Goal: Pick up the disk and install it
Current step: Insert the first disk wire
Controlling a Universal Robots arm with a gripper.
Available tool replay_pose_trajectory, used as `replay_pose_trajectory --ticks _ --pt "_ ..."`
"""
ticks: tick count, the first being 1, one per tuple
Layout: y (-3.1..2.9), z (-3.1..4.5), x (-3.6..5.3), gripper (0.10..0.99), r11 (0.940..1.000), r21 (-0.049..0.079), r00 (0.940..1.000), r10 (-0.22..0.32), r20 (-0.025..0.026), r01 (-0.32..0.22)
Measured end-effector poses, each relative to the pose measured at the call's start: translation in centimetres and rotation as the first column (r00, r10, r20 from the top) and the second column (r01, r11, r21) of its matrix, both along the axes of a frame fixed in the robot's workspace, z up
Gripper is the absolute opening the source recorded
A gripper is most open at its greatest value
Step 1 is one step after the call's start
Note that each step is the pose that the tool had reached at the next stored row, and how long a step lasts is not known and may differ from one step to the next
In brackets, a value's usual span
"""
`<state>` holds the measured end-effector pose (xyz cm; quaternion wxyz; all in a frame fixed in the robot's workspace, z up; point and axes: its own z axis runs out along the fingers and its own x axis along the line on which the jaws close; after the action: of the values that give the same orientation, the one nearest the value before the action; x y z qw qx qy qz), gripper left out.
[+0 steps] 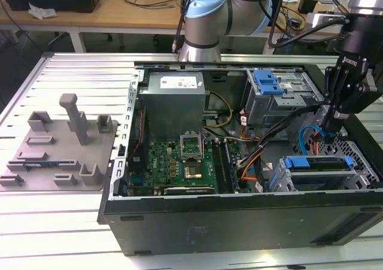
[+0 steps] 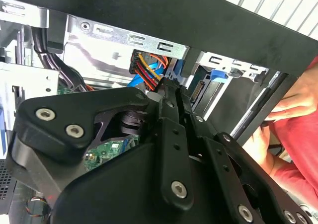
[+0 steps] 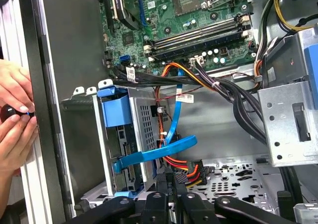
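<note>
Disk [image 1: 318, 161] sits in the drive cage [image 1: 362, 173], low at the exterior view's right. Reading that view left to right, I see a grey fixture tray [image 1: 60, 144] on the desk [image 1: 48, 222], the open case [image 1: 239, 222], then my pincer [image 1: 330, 131], fingers together (tight quarters), just above the cage among cables. In the first wrist view a person's hand [image 3: 14, 90] is at the case's outer edge.

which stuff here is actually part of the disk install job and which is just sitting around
Part of the job:
- gripper, down inside the case by the drive cage
- disk in its blue carrier, in that cage

Just there:
- grey parts tray beside the case
- circuit board
- power supply box
- a person's hands at the case edge
</note>
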<state>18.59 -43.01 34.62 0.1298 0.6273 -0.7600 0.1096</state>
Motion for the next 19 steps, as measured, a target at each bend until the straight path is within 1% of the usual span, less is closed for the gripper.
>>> replay_pose_trajectory --ticks 6,9,10,13,14,18,19 --pt "-0.02 0.00 0.00 0.169 1.0000 0.000 1.0000 0.000 0.0000 0.000" --pt "-0.20 0.02 0.00 0.169 1.0000 0.000 1.0000 0.000 0.0000 0.000" --pt "-0.31 0.23 -0.01 0.169 1.0000 0.001 1.0000 0.000 0.0000 0.000" --pt "-0.89 0.32 -0.01 0.169 0.9999 0.014 1.0000 0.000 0.0000 0.000" --pt "-1.27 0.35 -0.02 0.169 0.9998 0.022 1.0000 0.000 0.0000 0.000" --pt "-2.17 0.41 -0.06 0.169 0.9991 0.043 1.0000 0.000 0.0000 0.000" --pt "-2.55 0.44 -0.09 0.169 0.9986 0.053 1.0000 0.000 0.0000 0.000"
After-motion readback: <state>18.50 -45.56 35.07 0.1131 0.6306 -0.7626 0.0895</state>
